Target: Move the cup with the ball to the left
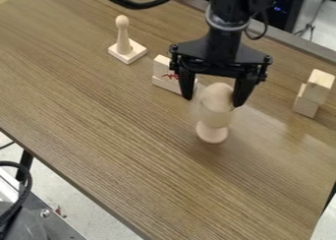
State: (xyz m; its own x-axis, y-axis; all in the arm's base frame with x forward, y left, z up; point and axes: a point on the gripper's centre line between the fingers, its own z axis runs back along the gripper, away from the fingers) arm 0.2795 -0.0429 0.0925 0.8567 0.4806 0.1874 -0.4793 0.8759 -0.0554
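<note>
Currently, the cup (215, 117) is seen right of centre in the frame, upright on the counter (118, 135), with the ball (216, 94) seated in its mouth. The tool (214, 94) is placed over it, released: its fingers are spread to either side of the ball, and a gap is seen on the frame's left side. Light, stiff wood is assumed for both pieces, smooth enough to be a bit slippery; little breakage risk is expected. The ball is probably only resting, so it could be rolled out by a jolt or tilt. The hold is best taken lower, around the bowl under the rim, with moderate pressure; a pinch on the ball should be avoided, since the cup could be left behind. Top-heaviness is likely, so a slow, level shift leftward is advised.
</note>
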